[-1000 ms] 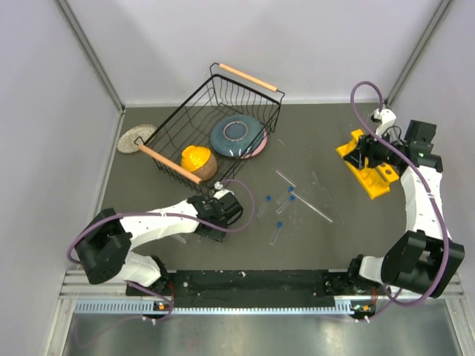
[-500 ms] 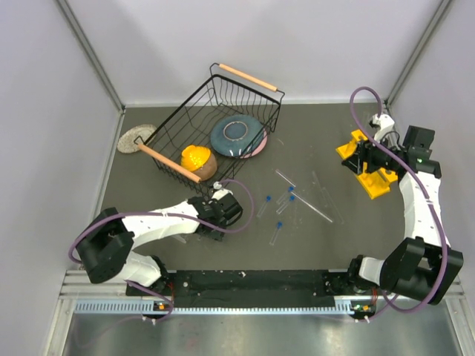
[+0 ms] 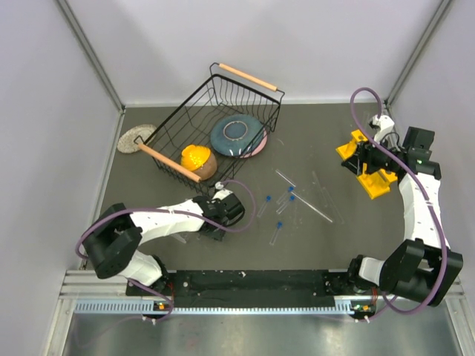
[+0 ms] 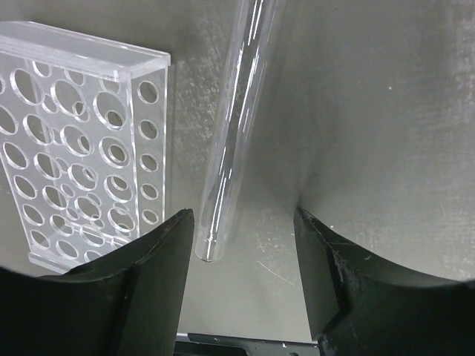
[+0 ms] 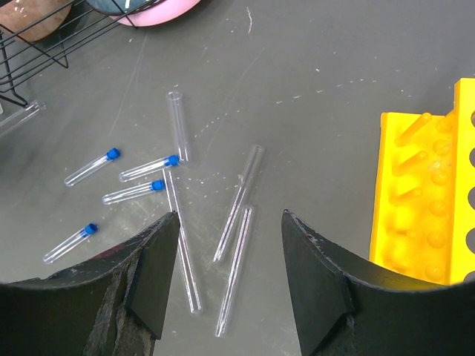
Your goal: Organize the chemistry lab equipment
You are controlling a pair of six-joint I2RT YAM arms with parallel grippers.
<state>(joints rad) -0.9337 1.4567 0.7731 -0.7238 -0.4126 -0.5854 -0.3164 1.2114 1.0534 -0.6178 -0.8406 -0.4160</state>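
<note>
Left fingers spread, straddling the open end of a glass tube lying on the worktop; clear rack just beside.

Risk: the tube sits off-centre, nearer one finger. Closing could roll it away or crack it.

Mid-worktop: blue-capped tubes and bare tubes scattered, some crossing.

Right fingers spread, empty, beside the yellow rack.

Wire basket beyond, not obstructing.

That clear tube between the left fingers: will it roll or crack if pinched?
The tube is round and lies flat, so it will likely roll if nudged sideways. It looks like thin, smooth glass: probably slippery and fragile, so squeeze gently. Hollow, so probably light.
</note>
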